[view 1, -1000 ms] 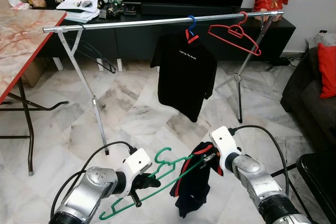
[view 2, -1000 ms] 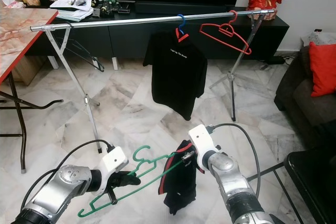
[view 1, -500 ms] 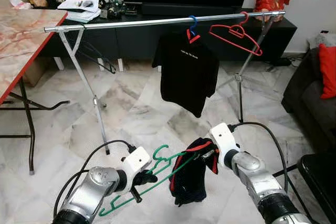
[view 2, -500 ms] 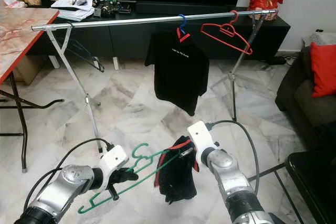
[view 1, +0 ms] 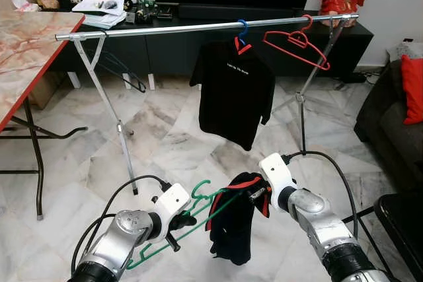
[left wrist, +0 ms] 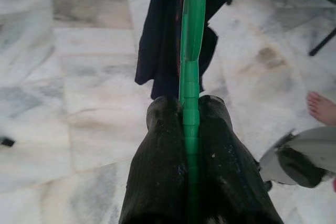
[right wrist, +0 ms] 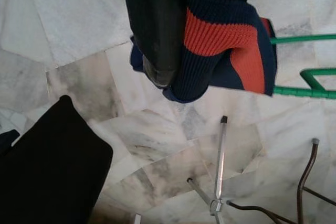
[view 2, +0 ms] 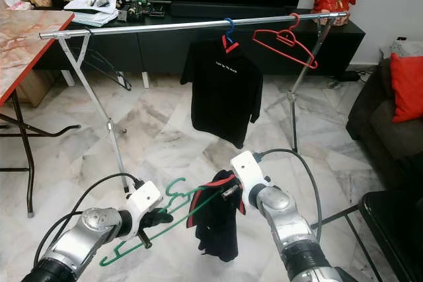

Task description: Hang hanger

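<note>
Left claw (view 1: 177,224) clenched on the upper shoulder arm of the green plastic hanger (view 1: 198,211), held low over the marble floor (view 1: 172,143). Right claw (view 1: 256,194) grips the red-trimmed collar of the dark navy shirt (view 1: 232,226), which drapes over the hanger's far end. Both sit in front of and well below the silver metal clothes rail (view 1: 165,28), where a black t-shirt on a blue hanger (view 1: 234,90) and an empty red hanger (view 1: 296,43) hang.

Green hanger (view 1: 198,211), navy shirt (view 1: 232,224) with red collar.
</note>
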`<state>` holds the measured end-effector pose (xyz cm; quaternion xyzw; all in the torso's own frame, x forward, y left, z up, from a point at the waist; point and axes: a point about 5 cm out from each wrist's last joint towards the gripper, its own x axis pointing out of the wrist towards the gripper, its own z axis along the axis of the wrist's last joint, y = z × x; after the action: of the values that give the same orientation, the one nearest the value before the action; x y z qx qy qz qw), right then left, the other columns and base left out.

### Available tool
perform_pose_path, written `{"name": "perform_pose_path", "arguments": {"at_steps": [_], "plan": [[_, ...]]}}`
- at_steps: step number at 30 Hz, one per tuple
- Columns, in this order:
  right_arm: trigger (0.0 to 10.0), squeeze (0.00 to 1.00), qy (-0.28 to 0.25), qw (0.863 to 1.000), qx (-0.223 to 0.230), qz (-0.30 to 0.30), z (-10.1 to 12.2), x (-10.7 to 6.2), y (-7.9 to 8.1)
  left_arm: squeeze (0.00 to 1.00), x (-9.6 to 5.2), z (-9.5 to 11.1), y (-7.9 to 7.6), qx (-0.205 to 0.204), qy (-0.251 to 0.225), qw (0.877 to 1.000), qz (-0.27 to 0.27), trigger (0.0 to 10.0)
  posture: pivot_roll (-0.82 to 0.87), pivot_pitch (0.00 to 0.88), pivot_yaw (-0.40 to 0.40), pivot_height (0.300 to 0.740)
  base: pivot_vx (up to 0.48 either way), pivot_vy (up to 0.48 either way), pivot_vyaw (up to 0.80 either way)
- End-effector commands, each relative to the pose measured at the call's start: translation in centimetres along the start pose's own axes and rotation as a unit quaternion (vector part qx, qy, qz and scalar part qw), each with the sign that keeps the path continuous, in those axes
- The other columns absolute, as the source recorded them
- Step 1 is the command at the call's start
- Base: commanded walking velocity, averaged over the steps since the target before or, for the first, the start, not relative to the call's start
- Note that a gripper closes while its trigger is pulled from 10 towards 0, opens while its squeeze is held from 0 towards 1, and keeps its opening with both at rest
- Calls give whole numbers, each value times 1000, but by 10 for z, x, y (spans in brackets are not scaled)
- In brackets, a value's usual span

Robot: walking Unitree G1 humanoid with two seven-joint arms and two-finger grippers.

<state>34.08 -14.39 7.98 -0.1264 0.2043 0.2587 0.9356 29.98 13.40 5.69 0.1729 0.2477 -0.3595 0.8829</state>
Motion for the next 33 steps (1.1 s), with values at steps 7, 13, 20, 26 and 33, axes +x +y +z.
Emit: {"name": "perform_pose_path", "arguments": {"at_steps": [7,13,20,26,33], "plan": [[10000,0,-7,1000,0,-31,5,-3,-8,0,-1,-1,12,16,17,999,43,10000,27,89,-58,740,0,0,0],[10000,0,-3,999,-1,-47,5,-3,-11,0,-1,-7,14,21,32,998,56,10000,27,90,-58,740,0,0,0],[10000,0,-6,1000,-2,-15,6,-1,-2,0,2,3,6,15,-10,1000,19,10000,26,90,-58,740,0,0,0],[10000,0,-25,999,20,30,12,-1,7,0,2,9,0,2,-35,999,-6,10000,26,90,-59,740,0,0,0],[10000,0,-64,991,80,90,24,-4,18,0,1,14,-1,-11,-61,998,-19,10000,25,90,-58,740,0,0,0]]}}
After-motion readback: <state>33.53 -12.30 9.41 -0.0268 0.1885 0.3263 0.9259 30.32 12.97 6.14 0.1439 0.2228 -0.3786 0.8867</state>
